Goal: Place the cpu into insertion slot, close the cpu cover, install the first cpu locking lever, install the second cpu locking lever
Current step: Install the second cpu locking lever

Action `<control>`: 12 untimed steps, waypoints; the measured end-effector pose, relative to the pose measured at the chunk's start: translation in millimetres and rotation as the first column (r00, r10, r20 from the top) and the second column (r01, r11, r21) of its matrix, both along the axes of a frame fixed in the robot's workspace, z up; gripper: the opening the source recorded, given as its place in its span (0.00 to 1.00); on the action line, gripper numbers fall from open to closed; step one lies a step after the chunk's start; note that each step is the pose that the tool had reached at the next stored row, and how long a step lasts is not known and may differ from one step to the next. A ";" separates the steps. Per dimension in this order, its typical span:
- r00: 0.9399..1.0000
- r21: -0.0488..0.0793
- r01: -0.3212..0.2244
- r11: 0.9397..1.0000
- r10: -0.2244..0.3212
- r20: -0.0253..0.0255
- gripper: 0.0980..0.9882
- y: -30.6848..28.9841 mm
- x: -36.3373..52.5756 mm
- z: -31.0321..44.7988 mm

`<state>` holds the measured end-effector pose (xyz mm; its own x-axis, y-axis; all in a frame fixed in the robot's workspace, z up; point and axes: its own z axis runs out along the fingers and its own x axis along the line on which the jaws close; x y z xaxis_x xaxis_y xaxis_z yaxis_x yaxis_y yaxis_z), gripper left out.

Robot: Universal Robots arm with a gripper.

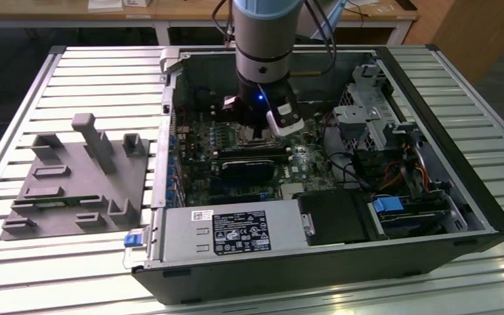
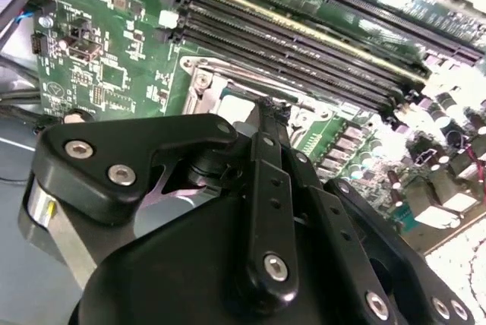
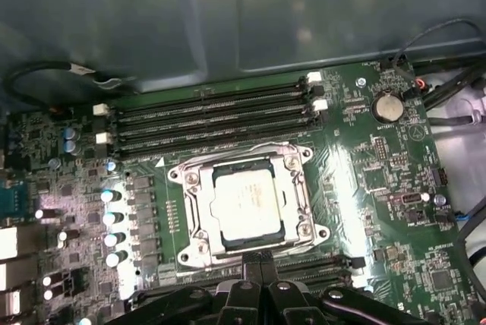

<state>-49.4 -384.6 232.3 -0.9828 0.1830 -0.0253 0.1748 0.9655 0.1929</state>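
The arm hangs inside the open computer case (image 1: 462, 197), its gripper (image 3: 260, 258) right at the edge of the socket (image 3: 199, 253) on the green motherboard (image 3: 380, 181). Fingers (image 3: 254, 266) pressed together, holding nothing. The chip (image 3: 247, 202) sits flat in the socket, the metal cover (image 3: 298, 188) folded down around it, beside the long memory slots (image 3: 213, 116).

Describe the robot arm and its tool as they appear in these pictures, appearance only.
In the exterior view the arm is a thick silver-grey cylinder with a pale blue band at the top and a black wrist section showing a small blue light. Dark cables run along it. The tool is matte black in both wrist views, built of flat angular linkage plates joined with silver screws.
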 end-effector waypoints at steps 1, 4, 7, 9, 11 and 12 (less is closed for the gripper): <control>1.000 -0.007 0.000 1.000 0.000 0.000 0.00 2.4 0.6 -0.1; 1.000 -0.023 0.000 1.000 0.000 0.000 0.00 13.6 3.5 -0.2; 1.000 -0.029 0.000 1.000 0.000 0.000 0.00 21.6 5.3 -0.3; 1.000 -0.038 0.000 0.999 0.000 0.000 0.00 27.6 6.4 -0.4; 1.000 -0.058 0.000 0.998 0.000 0.000 0.00 32.6 7.0 -0.4; 1.000 -0.066 0.000 0.998 0.000 0.000 0.00 35.0 7.0 -0.4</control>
<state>-42.4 -349.5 231.9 -0.9828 0.1810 -0.0373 0.1749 0.9762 0.1286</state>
